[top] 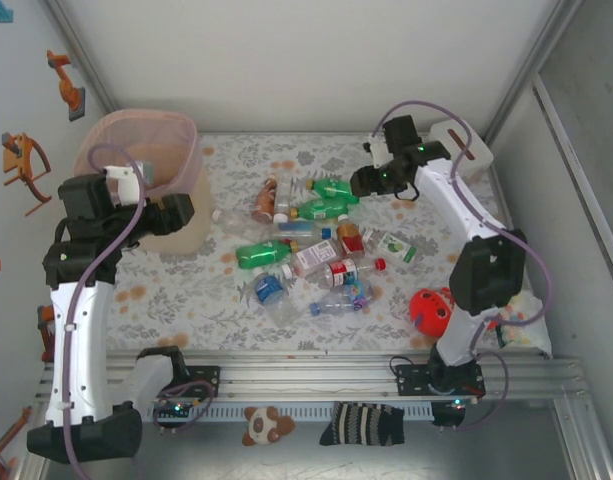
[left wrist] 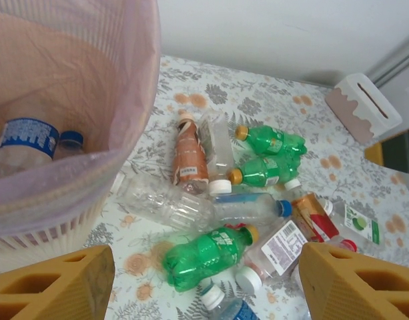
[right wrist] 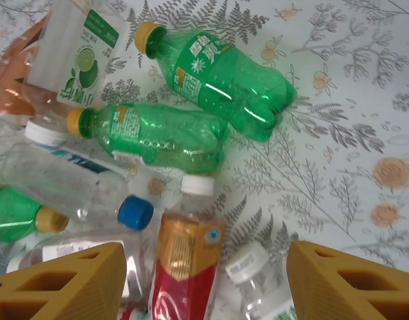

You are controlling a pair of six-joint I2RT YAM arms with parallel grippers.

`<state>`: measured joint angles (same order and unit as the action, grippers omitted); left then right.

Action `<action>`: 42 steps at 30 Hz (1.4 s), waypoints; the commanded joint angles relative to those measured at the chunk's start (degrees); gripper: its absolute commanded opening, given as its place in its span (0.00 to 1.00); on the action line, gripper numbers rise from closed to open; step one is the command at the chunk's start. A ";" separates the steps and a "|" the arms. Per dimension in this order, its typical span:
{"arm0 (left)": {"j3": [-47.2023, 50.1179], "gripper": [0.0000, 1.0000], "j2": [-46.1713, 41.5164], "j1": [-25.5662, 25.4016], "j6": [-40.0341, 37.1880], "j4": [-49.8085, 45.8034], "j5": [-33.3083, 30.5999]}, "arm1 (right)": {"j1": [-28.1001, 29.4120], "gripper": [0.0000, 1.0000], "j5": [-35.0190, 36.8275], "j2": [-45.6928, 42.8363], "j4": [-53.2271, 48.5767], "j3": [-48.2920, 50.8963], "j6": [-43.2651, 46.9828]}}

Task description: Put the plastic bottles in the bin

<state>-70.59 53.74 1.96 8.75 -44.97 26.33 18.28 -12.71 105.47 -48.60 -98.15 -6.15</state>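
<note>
Several plastic bottles point(top: 311, 240) lie heaped mid-table: green ones point(left wrist: 214, 257) point(right wrist: 221, 83), clear ones point(left wrist: 167, 200), a brownish one point(left wrist: 189, 157) and a red-and-gold labelled one point(right wrist: 184, 267). The pale-pink bin point(top: 146, 150) stands at the far left, and a blue-labelled bottle point(left wrist: 21, 143) lies inside it point(left wrist: 117, 80). My left gripper point(left wrist: 204, 287) hangs open beside the bin's rim, above the table, holding nothing. My right gripper point(right wrist: 204, 280) is open above the far right of the heap, its fingers either side of the red-and-gold bottle and a white-capped clear one point(right wrist: 251, 273), well above them.
A white-pink slotted tissue box point(top: 464, 148) stands at the far right corner. A red round toy point(top: 431, 310) sits near the right arm's base. The floral cloth point(top: 166, 300) lies bare at the near left. Metal frame posts border the table.
</note>
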 commanded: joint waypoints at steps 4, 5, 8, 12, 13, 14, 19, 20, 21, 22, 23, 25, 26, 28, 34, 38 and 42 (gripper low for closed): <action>2.55 0.72 -2.41 -0.05 1.62 1.38 1.45 | 5.73 0.64 8.23 9.16 -1.58 -9.92 -8.89; 2.96 0.72 -2.69 -0.07 1.62 1.27 1.45 | 6.66 0.64 8.39 10.16 -0.70 -10.36 -10.52; 4.03 0.72 -3.31 -0.09 1.29 1.03 1.21 | 9.30 0.64 9.42 13.50 2.34 -12.32 -14.89; 6.21 0.71 -4.43 -0.12 1.70 1.87 0.81 | 12.42 0.60 11.65 19.11 2.85 -17.59 -20.23; 6.77 0.71 -4.62 -0.17 1.86 2.15 0.97 | 13.30 0.60 11.63 20.31 3.26 -18.68 -21.28; 7.08 0.71 -4.85 -0.17 1.95 2.22 1.01 | 14.03 0.60 11.78 21.30 3.87 -19.42 -22.32; 8.56 0.71 -5.98 -0.12 2.14 2.63 1.00 | 17.16 0.59 14.73 26.76 5.09 -25.26 -26.65; 8.94 0.71 -6.19 -0.19 2.14 2.90 0.92 | 17.42 0.59 15.15 27.71 5.22 -26.33 -27.47; 9.27 0.71 -6.44 -0.18 2.19 3.19 0.83 | 17.75 0.59 15.42 28.74 5.46 -27.54 -28.27; 9.62 0.71 -6.45 -0.14 2.30 3.36 0.88 | 18.05 0.59 15.43 29.79 5.75 -28.74 -28.92; 9.77 0.71 -6.51 -0.12 2.47 3.69 1.01 | 18.44 0.59 15.48 30.56 5.92 -29.90 -29.25; 10.17 0.71 -6.41 -0.15 2.92 4.49 1.60 | 19.10 0.59 16.03 32.63 6.15 -32.36 -29.87; 10.23 0.71 -6.38 -0.20 3.00 4.72 1.86 | 19.36 0.60 16.14 33.38 6.38 -33.27 -30.11; 10.27 0.71 -6.13 -0.18 3.44 5.30 2.15 | 19.51 0.60 16.47 34.88 6.55 -34.95 -31.11; 10.41 0.71 -5.10 -0.14 3.88 6.75 3.73 | 19.60 0.60 15.89 38.15 8.84 -37.15 -33.02; 10.42 0.71 -4.36 -0.12 3.63 6.85 3.90 | 19.60 0.60 14.65 40.04 9.90 -38.15 -33.05; 10.45 0.71 -3.83 -0.15 3.90 7.22 4.64 | 19.60 0.60 14.14 41.19 10.82 -38.36 -33.13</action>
<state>-60.58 49.76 1.91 11.97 -39.31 28.99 37.69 1.41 145.18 -38.70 -134.76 -37.98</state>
